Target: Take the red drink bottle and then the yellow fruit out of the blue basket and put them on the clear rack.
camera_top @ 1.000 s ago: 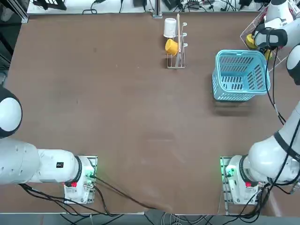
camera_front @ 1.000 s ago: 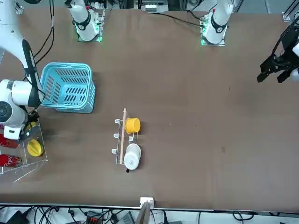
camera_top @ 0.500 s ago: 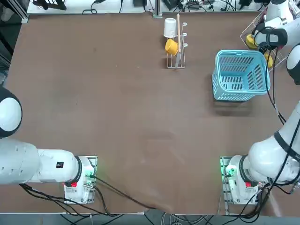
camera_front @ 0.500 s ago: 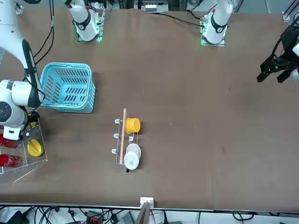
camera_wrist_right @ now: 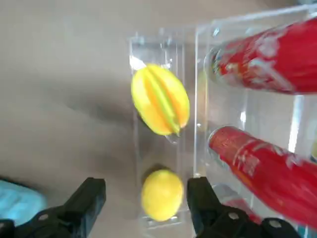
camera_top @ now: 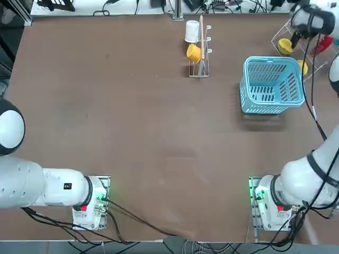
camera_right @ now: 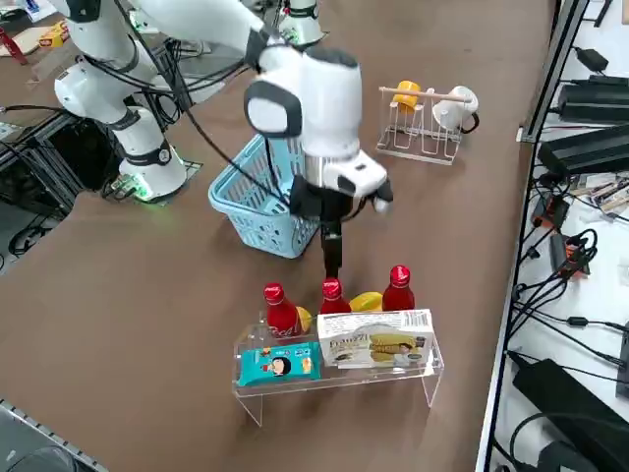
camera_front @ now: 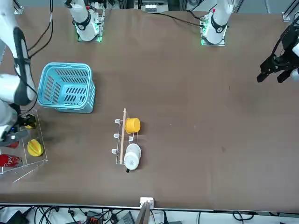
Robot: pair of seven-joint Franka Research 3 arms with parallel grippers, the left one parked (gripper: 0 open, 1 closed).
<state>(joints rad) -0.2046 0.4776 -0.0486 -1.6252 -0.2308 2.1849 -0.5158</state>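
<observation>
Three red plastic bottles (camera_right: pixel 282 313) show on the clear acrylic rack (camera_right: pixel 432 362), far right; which is the task's, I can't tell. The small round yellow fruit (camera_wrist_right: pixel 162 195) lies there too, on the rack's near strip, apparently below the spread jaws (camera_wrist_right: pixel 146 191) and framed between them, ungripped. Roundish, so no long axis to match; right arm nearer. Wrist view gives that line; right side view, the bottles' upright stance. Top view shows neither item in the light-blue slatted basket (camera_top: pixel 270 110). My read: placing done, lift away.
</observation>
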